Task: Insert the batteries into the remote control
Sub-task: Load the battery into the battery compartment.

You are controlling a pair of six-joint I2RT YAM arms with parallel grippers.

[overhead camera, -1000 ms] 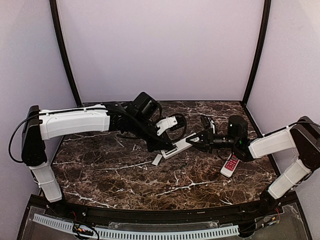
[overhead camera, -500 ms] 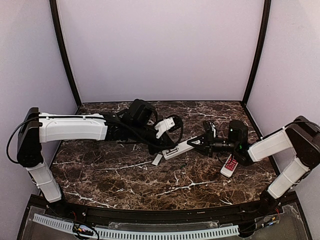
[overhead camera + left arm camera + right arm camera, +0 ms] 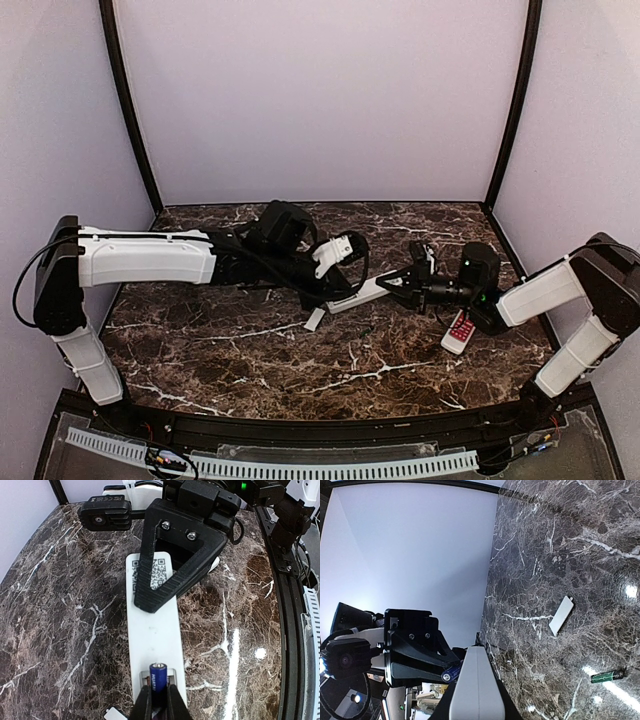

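The long white remote control (image 3: 152, 630) is held back side up above the marble, its battery bay open at the near end. My left gripper (image 3: 158, 691) is shut on a blue battery (image 3: 158, 677) and holds it tilted over that bay. My right gripper (image 3: 475, 702) is shut on the remote's far end; its black fingers (image 3: 170, 570) clamp over the QR label. In the top view the left gripper (image 3: 338, 291) and the right gripper (image 3: 402, 285) meet at the remote (image 3: 362, 291). A second small battery (image 3: 608, 676) lies loose on the table.
The small white cover piece (image 3: 314, 319) lies just in front of the remote, and it also shows in the right wrist view (image 3: 561, 615). A short red-and-white remote (image 3: 460, 332) lies to the right, under the right arm. Walls enclose the back and both sides.
My left arm has stretched out lower and brought the battery down to the remote's open bay. The right gripper and the remote shifted slightly right.
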